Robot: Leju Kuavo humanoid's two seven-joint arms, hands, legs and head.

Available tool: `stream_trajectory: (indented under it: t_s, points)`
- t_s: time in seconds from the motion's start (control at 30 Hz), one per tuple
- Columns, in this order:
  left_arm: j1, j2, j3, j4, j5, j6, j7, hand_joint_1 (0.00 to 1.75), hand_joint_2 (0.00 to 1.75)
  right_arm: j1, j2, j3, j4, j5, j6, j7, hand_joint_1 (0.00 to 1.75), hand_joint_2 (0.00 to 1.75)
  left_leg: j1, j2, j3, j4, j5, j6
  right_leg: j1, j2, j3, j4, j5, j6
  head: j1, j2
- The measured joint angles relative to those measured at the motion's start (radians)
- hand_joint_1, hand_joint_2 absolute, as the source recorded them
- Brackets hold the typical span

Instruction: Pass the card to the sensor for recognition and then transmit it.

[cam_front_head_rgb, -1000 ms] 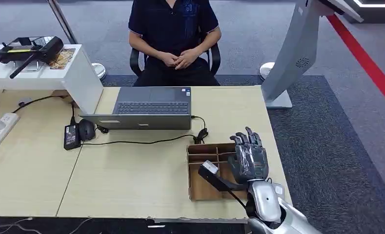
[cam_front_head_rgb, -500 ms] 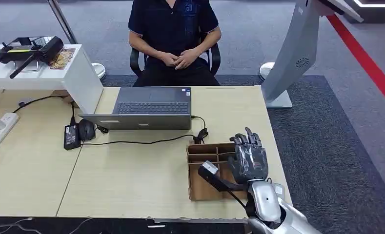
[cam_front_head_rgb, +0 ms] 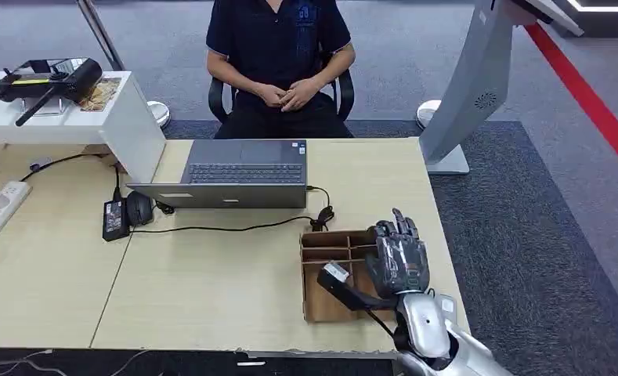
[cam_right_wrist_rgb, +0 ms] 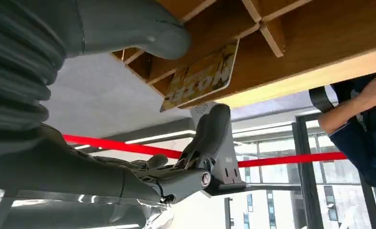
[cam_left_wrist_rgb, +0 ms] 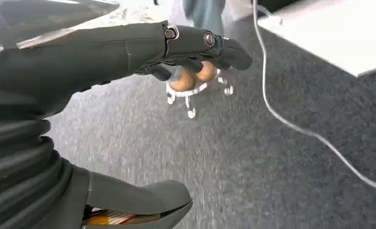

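My right hand [cam_front_head_rgb: 399,262], fingers partly closed and holding nothing, hovers over the wooden box [cam_front_head_rgb: 327,270] at lower right; the card [cam_right_wrist_rgb: 201,76] lies inside, just beside my thumb.

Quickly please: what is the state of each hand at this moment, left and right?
Left hand: open, holding nothing, hanging over the carpet.
Right hand: partly closed over the wooden organizer, fingers near the card but not yet gripping it.

- My right hand [cam_front_head_rgb: 398,262] is raised on its silver forearm, back of the hand toward my head camera, fingers [cam_front_head_rgb: 400,223] on the thumb side bent, the others extended, thumb [cam_front_head_rgb: 341,283] stuck out sideways, holding nothing.
- My left hand [cam_left_wrist_rgb: 128,52] hangs with fingers straight, thumb [cam_left_wrist_rgb: 138,199] apart, holding nothing.
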State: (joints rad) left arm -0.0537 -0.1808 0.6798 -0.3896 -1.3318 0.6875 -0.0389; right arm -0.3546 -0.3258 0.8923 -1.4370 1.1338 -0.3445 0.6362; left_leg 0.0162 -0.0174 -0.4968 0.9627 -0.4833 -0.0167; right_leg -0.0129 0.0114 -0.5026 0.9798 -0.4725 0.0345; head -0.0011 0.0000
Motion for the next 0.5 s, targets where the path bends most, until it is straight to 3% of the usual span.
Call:
stream_trajectory:
  t_s: [0.03,0.1,0.2,0.37,0.5]
  points:
    - [-0.009,0.007,0.003,0.021,0.017,-0.018,-0.007,0.0,1.75,0.004,-0.002,0.0,-0.001,0.002,0.001,0.003,1.69,1.75,0.0,0.0,0.0,0.0,0.0,0.0,0.0,0.0,0.0,0.0,0.0,0.0,0.0,0.0]
    - [-0.022,0.018,0.013,0.054,0.041,-0.06,-0.014,0.0,1.75,0.012,-0.007,-0.003,-0.003,0.004,0.004,0.005,1.69,1.75,0.0,0.0,0.0,0.0,0.0,0.0,0.0,0.0,0.0,0.0,0.0,0.0,0.0,0.0]
    - [-0.039,0.04,0.029,0.094,0.076,-0.176,-0.016,0.0,1.75,0.023,-0.016,-0.014,-0.011,0.016,0.008,0.006,1.75,1.75,0.0,0.0,0.0,0.0,0.0,0.0,0.0,0.0,0.0,0.0,0.0,0.0,0.0,0.0]
    - [-0.058,0.086,0.072,0.147,0.133,-0.441,0.007,0.0,1.75,0.06,-0.034,-0.04,-0.035,0.051,0.013,0.004,1.75,1.75,0.0,0.0,0.0,0.0,0.0,0.0,0.0,0.0,0.0,0.0,0.0,0.0,0.0,0.0]
    - [-0.07,0.12,0.111,0.174,0.178,-0.604,0.047,0.0,1.75,0.088,-0.046,-0.068,-0.054,0.07,0.007,-0.009,1.75,1.75,0.0,0.0,0.0,0.0,0.0,0.0,0.0,0.0,0.0,0.0,0.0,0.0,0.0,0.0]
